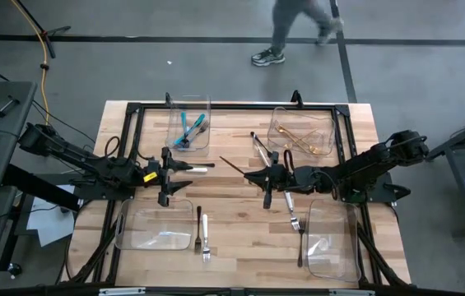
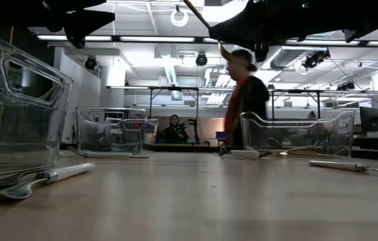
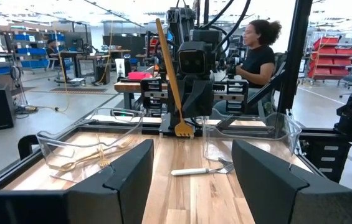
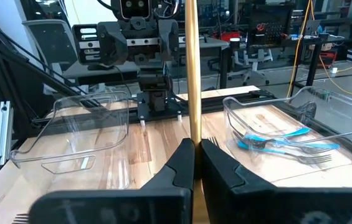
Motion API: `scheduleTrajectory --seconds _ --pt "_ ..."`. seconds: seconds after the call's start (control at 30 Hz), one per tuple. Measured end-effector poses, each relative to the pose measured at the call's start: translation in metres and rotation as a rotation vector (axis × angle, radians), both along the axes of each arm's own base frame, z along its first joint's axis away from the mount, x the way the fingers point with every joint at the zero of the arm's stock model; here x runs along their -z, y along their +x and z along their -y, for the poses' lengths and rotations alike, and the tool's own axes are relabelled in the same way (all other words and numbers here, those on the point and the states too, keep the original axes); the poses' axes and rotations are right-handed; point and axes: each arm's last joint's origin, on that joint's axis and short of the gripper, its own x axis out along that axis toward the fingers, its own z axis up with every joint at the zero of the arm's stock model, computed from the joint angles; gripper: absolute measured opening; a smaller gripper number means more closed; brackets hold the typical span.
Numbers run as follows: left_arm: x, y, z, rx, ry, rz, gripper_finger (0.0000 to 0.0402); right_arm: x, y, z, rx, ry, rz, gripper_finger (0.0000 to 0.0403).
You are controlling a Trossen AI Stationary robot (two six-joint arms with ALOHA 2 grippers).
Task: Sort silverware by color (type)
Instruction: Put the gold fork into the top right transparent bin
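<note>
My right gripper (image 1: 257, 175) hovers over the table's middle, shut on a gold fork (image 3: 171, 74). My left gripper (image 1: 169, 174) faces it from the left, open, with nothing between its fingers. The far left clear bin (image 1: 189, 123) holds teal-handled utensils (image 4: 281, 142). Gold pieces (image 3: 95, 155) lie in the far right bin (image 1: 302, 131). On the bare table lie a white-handled fork (image 1: 205, 234), a dark piece (image 1: 198, 218) beside it, more silverware (image 1: 261, 148) near the middle, and a fork (image 1: 292, 212). My right gripper pinches the gold fork's handle (image 4: 192, 134) between its two fingers, close above the tines (image 3: 184, 129). The fingers lie level, coming from the table's right, across the fork. The fork stands nearly upright, handle up and leaning, tines down, clear of the table.
Two more clear bins stand near the front edge, near left (image 1: 154, 230) and near right (image 1: 331, 242). A dark utensil (image 1: 300, 247) lies beside the near right bin. A black frame (image 1: 232, 107) borders the tabletop. A person (image 1: 294, 33) walks beyond the far edge.
</note>
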Motion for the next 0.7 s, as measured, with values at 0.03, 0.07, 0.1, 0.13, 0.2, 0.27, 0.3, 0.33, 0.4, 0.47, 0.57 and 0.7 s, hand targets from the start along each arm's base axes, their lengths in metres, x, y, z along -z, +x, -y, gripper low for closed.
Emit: scheduleTrajectory --seconds 0.03,0.07,0.1,0.13,0.2,0.27,0.3,0.33,0.4,0.47,0.57,0.7 --pt "0.0 0.0 0.0 0.0 0.0 0.0 0.0211 0.0 0.0 0.0 0.0 0.0 0.0 0.0005" --pt "0.0 0.0 0.0 0.0 0.0 0.0 0.0211 0.0 0.0 0.0 0.0 0.0 0.0 0.0005" --pt "-0.0001 0.0 0.0 0.0 0.0 0.0 0.0211 0.0 0.0 0.0 0.0 0.0 0.0 0.0005" --pt "0.0 0.0 0.0 0.0 0.0 0.0 0.0211 0.0 0.0 0.0 0.0 0.0 0.0 0.0005" --pt "0.0 0.0 0.0 0.0 0.0 0.0 0.0211 0.0 0.0 0.0 0.0 0.0 0.0 0.0005" --pt "-0.0001 0.0 0.0 0.0 0.0 0.0 0.0211 0.0 0.0 -0.0002 -0.006 0.0 0.0 0.0005" --pt "0.0 0.0 0.0 0.001 0.0 0.0 0.0211 -0.0001 0.0001 -0.0004 -0.012 0.0 0.0 0.0005" --pt "-0.0001 0.0 0.0 0.0 0.0 0.0 0.0211 -0.0001 0.0001 -0.0004 -0.015 0.0 0.0 0.0005" --pt "-0.0001 0.0 0.0 0.001 0.0 0.0 0.0211 -0.0001 0.0001 -0.0004 -0.016 -0.007 -0.001 0.0005" --pt "0.0 0.0 0.0 0.001 0.0 0.0 0.0211 -0.0001 0.0001 -0.0005 -0.016 -0.009 -0.001 0.0005" --pt "0.0 0.0 0.0 0.001 0.0 0.0 0.0211 -0.0001 0.0001 -0.0005 -0.017 -0.01 -0.001 0.0005" --pt "0.0 0.0 0.0 0.001 0.0 0.0 0.0211 -0.0001 0.0001 -0.0007 -0.021 -0.02 -0.002 0.0005"
